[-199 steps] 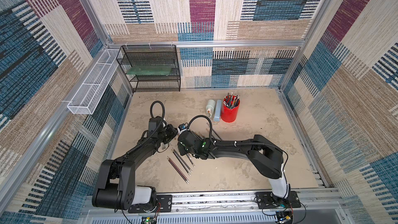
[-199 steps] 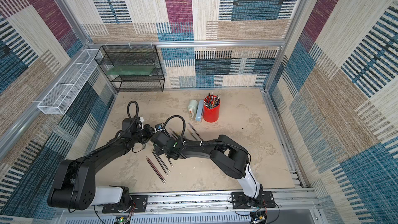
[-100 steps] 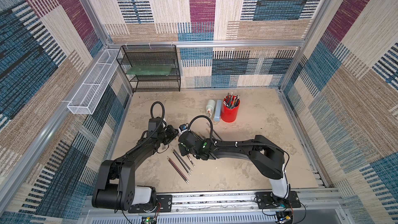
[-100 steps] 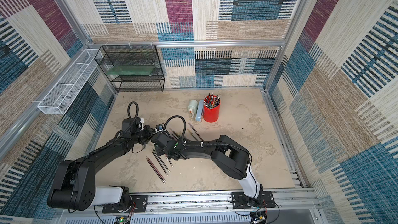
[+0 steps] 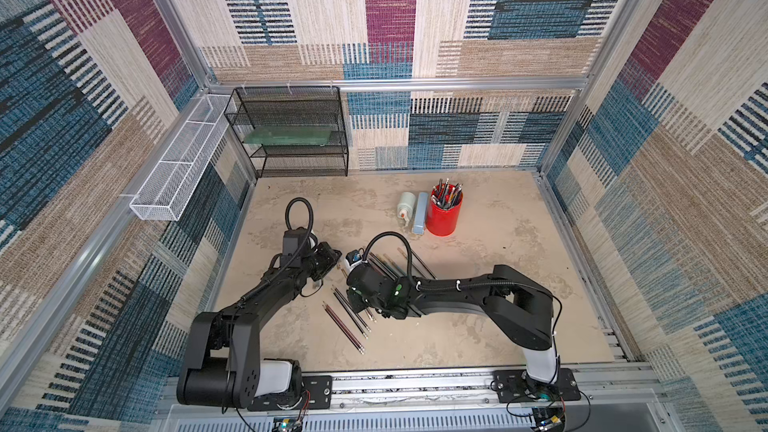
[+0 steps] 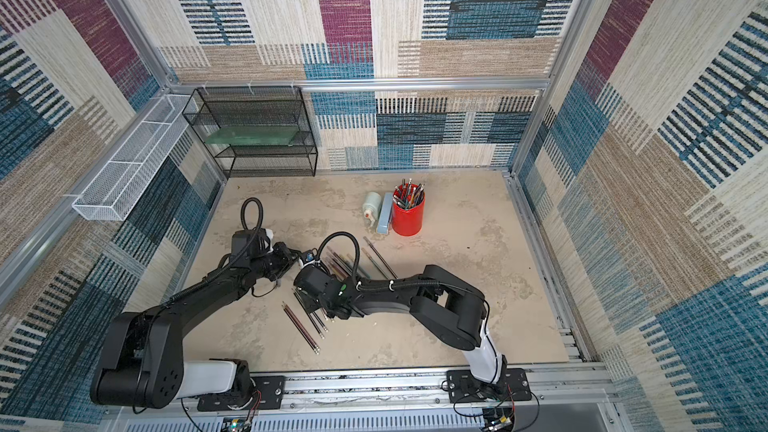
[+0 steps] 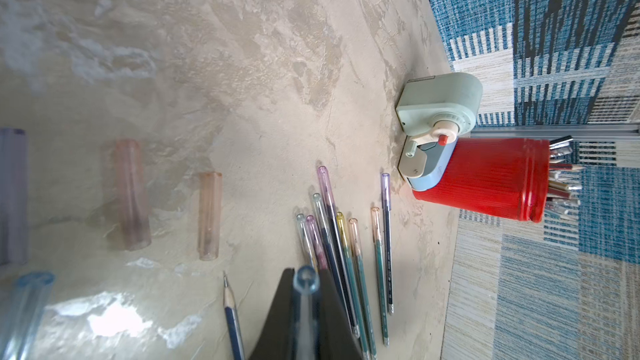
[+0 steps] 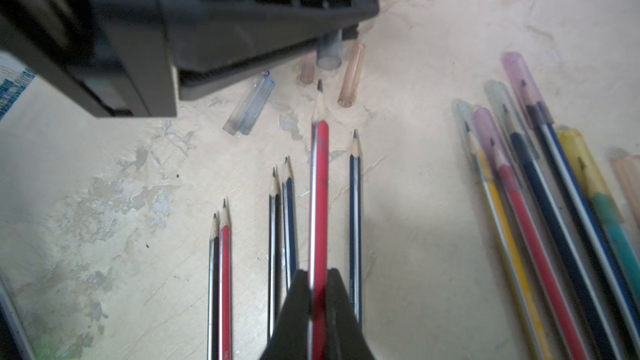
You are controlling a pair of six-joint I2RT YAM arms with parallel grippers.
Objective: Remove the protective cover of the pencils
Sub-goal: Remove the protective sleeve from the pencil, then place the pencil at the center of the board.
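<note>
The table (image 5: 498, 284) is a mottled beige, plaster-like slab, boxed in by an aluminium frame and walls (image 5: 390, 14) of woven patchwork in blue, maroon and sand. A black mesh shelf (image 5: 291, 130) stands at the back, a white wire basket (image 5: 174, 176) hangs on the side wall, and a red cup (image 5: 444, 218) of pens sits beside a pale green sharpener (image 7: 440, 102). The right gripper (image 8: 318, 282) is clamped on a red pencil (image 8: 320, 185), which is bare. Its long axis runs straight out from the jaws and its sharpened tip points at the left gripper (image 7: 304, 292). That gripper is closed around a clear blue cap (image 7: 305, 280), end-on to its wrist camera. Bare pencils (image 8: 284, 219) lie on the table below and beside the red one, nearly parallel to it, tips the same way. In both top views they lie on a diagonal near the table's middle. The capped pencils (image 8: 554, 202) lie in a fan just beside them, capped tips toward the back of the table. Loose caps (image 7: 209, 216) rest near the left gripper.
</note>
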